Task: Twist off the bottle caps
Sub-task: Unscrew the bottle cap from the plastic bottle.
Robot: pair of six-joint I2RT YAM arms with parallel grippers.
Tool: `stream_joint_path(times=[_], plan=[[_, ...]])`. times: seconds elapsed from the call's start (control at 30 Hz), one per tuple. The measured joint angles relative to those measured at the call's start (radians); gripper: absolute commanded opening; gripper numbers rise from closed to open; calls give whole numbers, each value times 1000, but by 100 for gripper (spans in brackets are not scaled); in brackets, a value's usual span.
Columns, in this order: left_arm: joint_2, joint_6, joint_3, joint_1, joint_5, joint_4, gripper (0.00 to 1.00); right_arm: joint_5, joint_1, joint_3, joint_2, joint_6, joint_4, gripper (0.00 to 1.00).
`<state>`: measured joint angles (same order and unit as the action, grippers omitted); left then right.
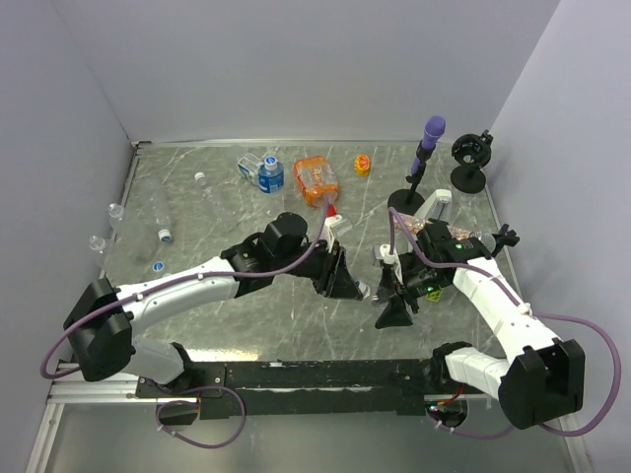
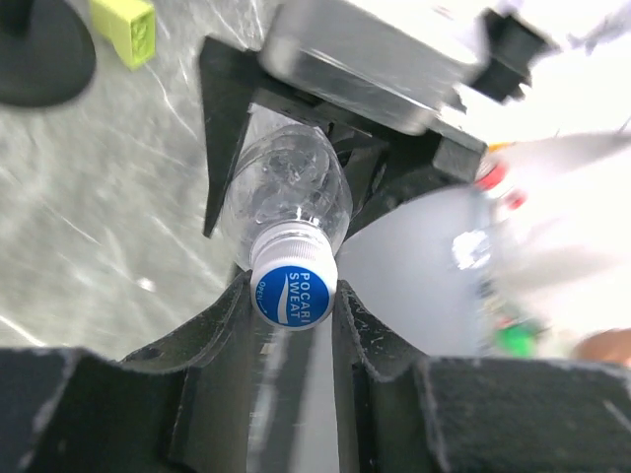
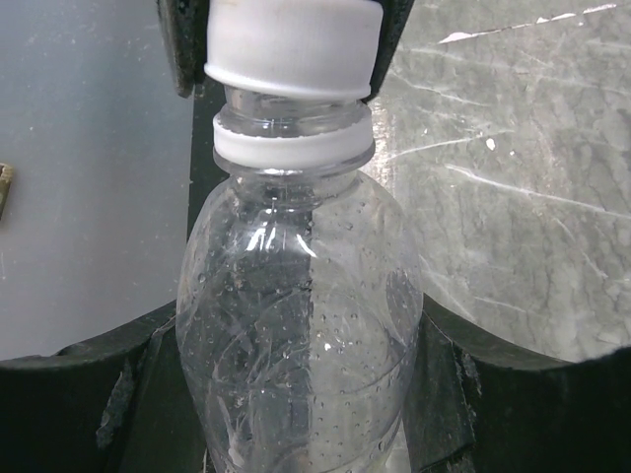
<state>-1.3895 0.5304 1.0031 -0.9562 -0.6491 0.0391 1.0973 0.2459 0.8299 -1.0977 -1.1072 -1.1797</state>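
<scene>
One clear bottle held above mid-bench between both arms, cap on.

I record the left jaws clenched on the cap, a round white plastic piece with a blue printed top, seated on the neck above a white collar ring. The right jaws grasp the bottle round its body, which is thin, colourless and bulbous at the shoulder, with droplets beading the inside. On the left part of the grey marbled bench I count three more small round caps, white or blue; whether each sits on a bottle I cannot tell. Along the far edge I count one blue-labelled bottle, one orange container, one purple-topped stand and one black stand.
</scene>
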Motion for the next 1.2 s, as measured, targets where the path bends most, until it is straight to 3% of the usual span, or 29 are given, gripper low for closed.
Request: stream_joint_path(times=[0.2, 0.63, 0.73, 0.93, 1.2], plan=[[15, 225, -18, -8, 75, -4, 8, -8, 0, 0, 0, -2, 0, 11], [39, 294, -18, -23, 162, -43, 5, -6, 0, 0, -1, -2, 23, 10], [46, 336, -18, -23, 177, -55, 1, -3, 0, 0, -2, -2, 25, 10], [47, 482, -18, -23, 198, -71, 1, -5, 0, 0, -2, -2, 32, 10], [53, 544, -18, -22, 230, -90, 2, -12, 0, 0, -2, -3, 42, 10]])
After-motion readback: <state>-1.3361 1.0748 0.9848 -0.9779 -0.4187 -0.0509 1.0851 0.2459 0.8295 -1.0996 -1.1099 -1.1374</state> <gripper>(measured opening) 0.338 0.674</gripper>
